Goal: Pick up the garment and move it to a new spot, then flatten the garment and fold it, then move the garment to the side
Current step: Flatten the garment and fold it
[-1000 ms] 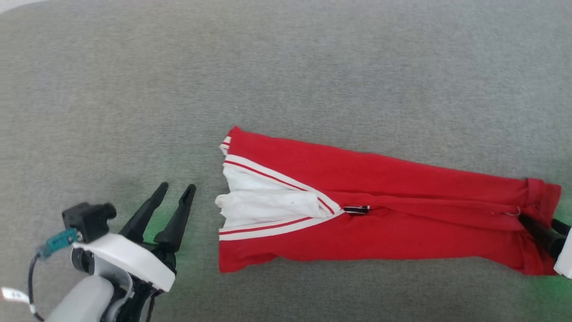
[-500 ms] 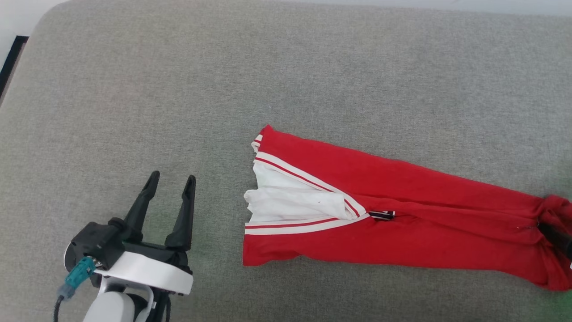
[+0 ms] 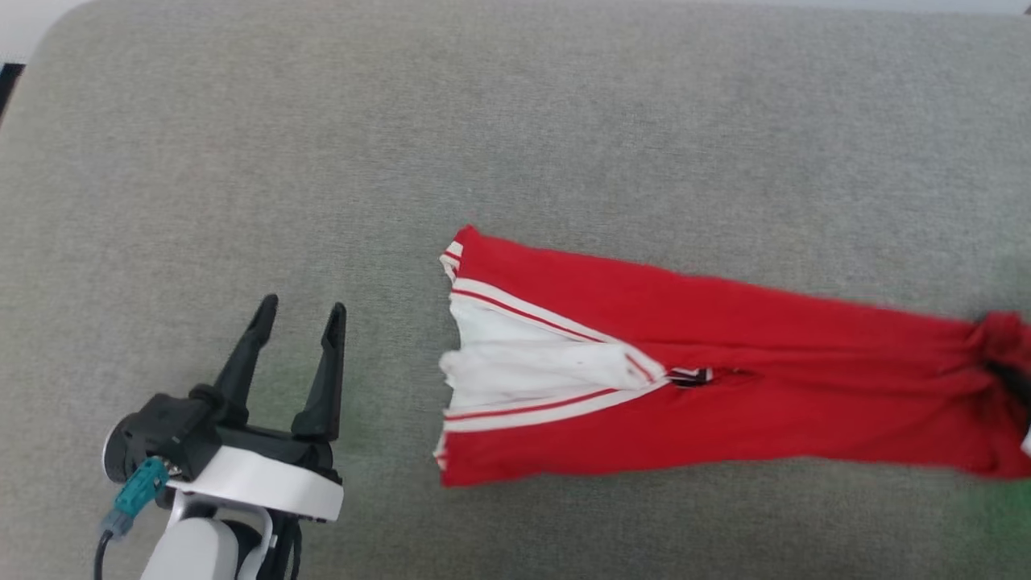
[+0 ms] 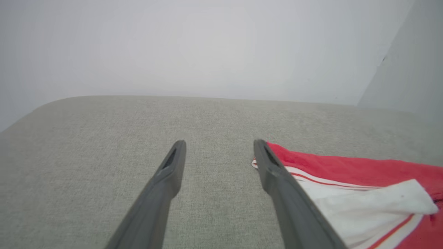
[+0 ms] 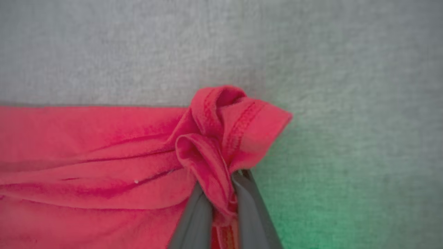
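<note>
The right gripper (image 5: 221,204) is clenched on the garment (image 3: 725,379) — its two dark fingers (image 5: 193,221) stand nearly together, with a bunched fold of red cloth pinched between them. In the right wrist view the stitched hem (image 5: 249,121) curls up and over above the fingertips, and creases run leftward from the pinch across the cloth. In the head view this grip sits at the far right edge, where the cloth gathers around a dark finger.

The left gripper (image 3: 304,306) is released: its jaws are spread wide, with bare grey cushion (image 3: 483,121) between them, and it holds nothing. It hangs at the lower left of the head view, pointing up the view, with a strip of cushion between it and the garment. In the left wrist view one of its fingers crosses in front of the garment's near end.

The garment lies stretched long across the cushion, from the middle of the head view to its right edge. Its left end lies open, showing white lining (image 3: 523,362) framed by white-and-red striped trim (image 3: 548,411) — a small dark patch (image 3: 693,375) sits where the two bands of trim meet. A faint green glow (image 5: 328,200) tints the cushion beside the right gripper. A pale wall (image 4: 207,45) stands behind the cushion in the left wrist view.
</note>
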`<state>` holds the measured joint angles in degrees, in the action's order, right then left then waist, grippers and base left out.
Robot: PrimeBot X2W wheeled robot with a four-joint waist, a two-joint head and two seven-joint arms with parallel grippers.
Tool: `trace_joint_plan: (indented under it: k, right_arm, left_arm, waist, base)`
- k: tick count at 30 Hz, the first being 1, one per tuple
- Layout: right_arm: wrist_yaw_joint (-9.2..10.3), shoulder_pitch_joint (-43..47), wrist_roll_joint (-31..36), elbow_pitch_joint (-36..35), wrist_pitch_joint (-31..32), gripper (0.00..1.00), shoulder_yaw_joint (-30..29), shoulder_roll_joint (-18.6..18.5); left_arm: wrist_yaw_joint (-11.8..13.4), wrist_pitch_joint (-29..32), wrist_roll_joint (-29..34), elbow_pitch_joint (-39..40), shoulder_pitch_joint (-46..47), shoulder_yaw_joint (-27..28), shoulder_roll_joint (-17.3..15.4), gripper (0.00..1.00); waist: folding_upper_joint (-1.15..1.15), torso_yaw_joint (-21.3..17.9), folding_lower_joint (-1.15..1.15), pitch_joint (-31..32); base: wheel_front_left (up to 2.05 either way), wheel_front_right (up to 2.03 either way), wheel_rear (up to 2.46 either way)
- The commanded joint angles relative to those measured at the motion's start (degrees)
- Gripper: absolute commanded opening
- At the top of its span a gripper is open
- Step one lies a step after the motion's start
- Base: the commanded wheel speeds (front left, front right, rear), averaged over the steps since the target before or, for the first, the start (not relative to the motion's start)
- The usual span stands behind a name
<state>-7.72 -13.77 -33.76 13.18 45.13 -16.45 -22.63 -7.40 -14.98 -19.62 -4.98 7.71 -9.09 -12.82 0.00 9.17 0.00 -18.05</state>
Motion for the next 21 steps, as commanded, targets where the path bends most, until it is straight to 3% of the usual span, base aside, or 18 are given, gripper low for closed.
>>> trace_joint_plan:
  k: [1, 9, 13, 16, 21]
  right_arm:
    - [0.43, 0.04, 0.87, 1.05, -0.87, 0.00, -1.26, -1.41]
    - [0.36, -2.68, 4.99, 4.86, -7.57, 0.00, -10.78, -8.15]
    - [0.35, -3.99, 6.61, 7.06, -10.80, 0.00, -14.79, -9.56]
    - [0.30, -4.13, 5.60, 6.72, -11.32, 0.00, -14.22, -8.95]
    - [0.25, -1.60, 2.43, 1.69, -9.13, 0.00, -6.85, -7.22]
  left_arm:
    - [-0.10, -0.29, 0.74, 0.33, 0.59, -0.01, 0.09, 1.00]
    - [-0.10, -0.28, 1.69, 0.11, 2.03, -0.30, -0.50, 1.00]
    - [-0.10, -0.29, 2.63, 0.23, 2.31, -1.18, -0.83, 1.00]
    - [-0.10, -0.29, 2.70, -0.01, 2.04, -1.22, -0.80, 1.00]
    - [-0.11, -0.29, 2.01, -0.20, 0.97, -1.84, -0.99, 1.00]
  waist:
    - [0.00, -0.69, 0.00, -0.27]
    - [0.00, -3.18, 0.00, -1.13]
    - [0.00, -3.92, 0.00, -0.97]
    - [0.00, -4.34, 0.00, -0.36]
    - [0.00, -4.85, 0.00, 0.75]
  base:
    - [0.00, 0.00, 0.00]
    - [0.00, 0.00, 0.00]
    - [0.00, 0.00, 0.00]
    - [0.00, 0.00, 0.00]
    - [0.00, 0.00, 0.00]
